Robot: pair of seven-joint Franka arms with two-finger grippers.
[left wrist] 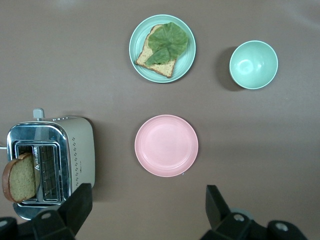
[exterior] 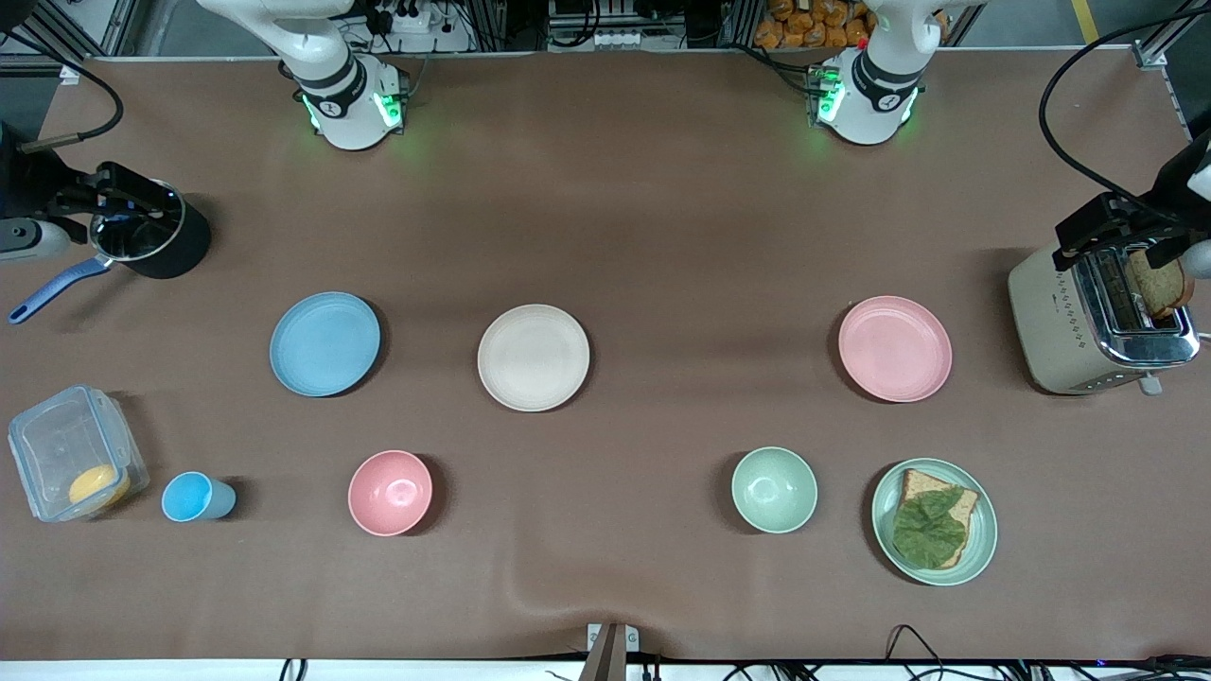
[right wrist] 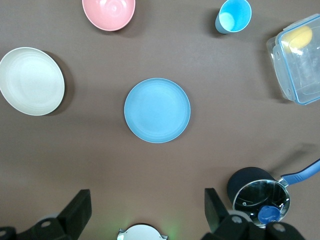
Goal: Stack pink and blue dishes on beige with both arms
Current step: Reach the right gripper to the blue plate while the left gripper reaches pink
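Dark left gripper (left wrist: 145, 210): fingers spread wide with nothing between them, held high over the left arm's end of the table.
Dark right gripper (right wrist: 145, 215): also spread and holding nothing, high over the right arm's end.
Pale pink flat round plate (exterior: 894, 348): flat on the table below the left gripper, well apart from its fingers.
Light blue flat round plate (exterior: 324, 343): flat on the table below the right gripper, also well clear of it.
Cream-beige flat round plate (exterior: 533, 357): between the blue and pink plates, in the same row, with nothing on it.
Surface: brown matte table cover (exterior: 662, 189), with a slight ripple at the edge nearest the front camera.
Room: cables and metal framing by the arm bases.
Counts: three plain plates; one pale green plate (exterior: 987, 539) with toast and a leaf; two bowls, pink (exterior: 390, 492) and green (exterior: 774, 489); one blue cup (exterior: 194, 497); one clear lidded box (exterior: 71, 454); one black saucepan (exterior: 156, 241); one beige toaster (exterior: 1050, 322).
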